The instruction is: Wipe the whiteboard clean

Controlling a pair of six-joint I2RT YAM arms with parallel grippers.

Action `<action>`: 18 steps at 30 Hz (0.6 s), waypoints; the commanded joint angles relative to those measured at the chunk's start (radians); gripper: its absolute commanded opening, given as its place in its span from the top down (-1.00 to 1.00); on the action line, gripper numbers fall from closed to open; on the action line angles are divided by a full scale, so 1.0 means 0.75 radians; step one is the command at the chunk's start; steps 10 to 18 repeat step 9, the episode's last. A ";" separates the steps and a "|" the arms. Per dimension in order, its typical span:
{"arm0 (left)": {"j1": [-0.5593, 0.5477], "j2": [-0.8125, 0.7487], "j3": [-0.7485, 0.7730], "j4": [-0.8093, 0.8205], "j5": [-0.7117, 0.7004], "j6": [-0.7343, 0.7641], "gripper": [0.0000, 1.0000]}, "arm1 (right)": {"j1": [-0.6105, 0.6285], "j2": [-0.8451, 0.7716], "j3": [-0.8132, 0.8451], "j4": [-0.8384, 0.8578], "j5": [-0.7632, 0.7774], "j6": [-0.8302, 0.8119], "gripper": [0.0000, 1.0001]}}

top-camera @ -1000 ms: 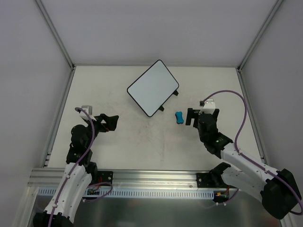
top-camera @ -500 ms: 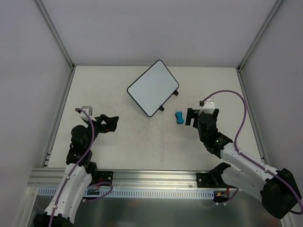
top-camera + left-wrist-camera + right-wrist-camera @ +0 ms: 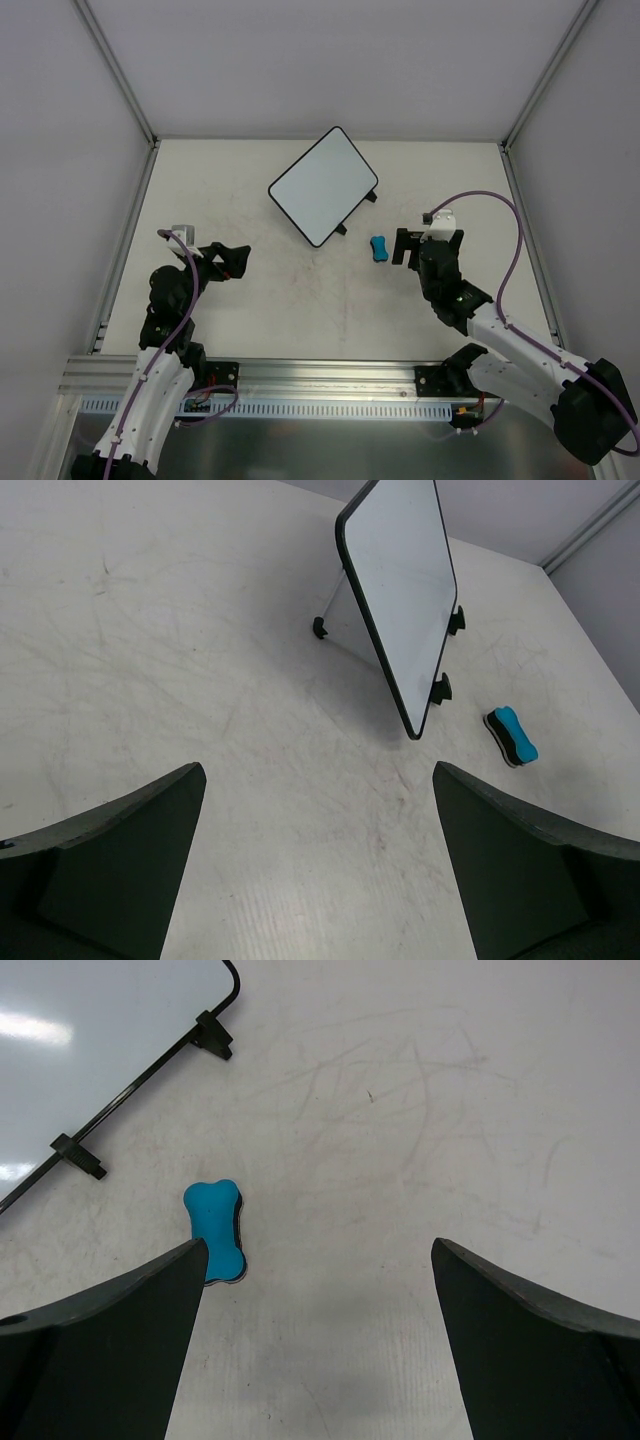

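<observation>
The whiteboard (image 3: 322, 186), white with a thin black frame and small black feet, stands tilted at the back middle of the table. It also shows in the left wrist view (image 3: 400, 580) and the right wrist view (image 3: 90, 1050). I see no marks on its face. A small blue bone-shaped eraser (image 3: 378, 248) lies on the table to its right, also in the right wrist view (image 3: 215, 1230) and the left wrist view (image 3: 512, 736). My right gripper (image 3: 425, 245) is open and empty just right of the eraser (image 3: 320, 1250). My left gripper (image 3: 238, 260) is open and empty, far left of the board (image 3: 317, 780).
The table top (image 3: 300, 310) is off-white and scuffed, walled by grey panels with metal posts (image 3: 120, 70) at the back corners. A metal rail (image 3: 300, 375) runs along the near edge by the arm bases.
</observation>
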 commanded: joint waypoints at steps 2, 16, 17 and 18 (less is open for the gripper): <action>0.004 -0.016 0.006 0.012 0.003 0.029 -0.98 | 0.005 -0.033 0.029 0.076 0.018 0.009 -0.98; 0.004 -0.024 0.004 0.005 -0.001 0.033 -0.98 | 0.007 -0.035 0.033 0.076 0.001 0.013 -0.98; 0.004 -0.024 0.004 0.005 -0.001 0.033 -0.98 | 0.007 -0.035 0.033 0.076 0.001 0.013 -0.98; 0.004 -0.024 0.004 0.005 -0.001 0.033 -0.98 | 0.007 -0.035 0.033 0.076 0.001 0.013 -0.98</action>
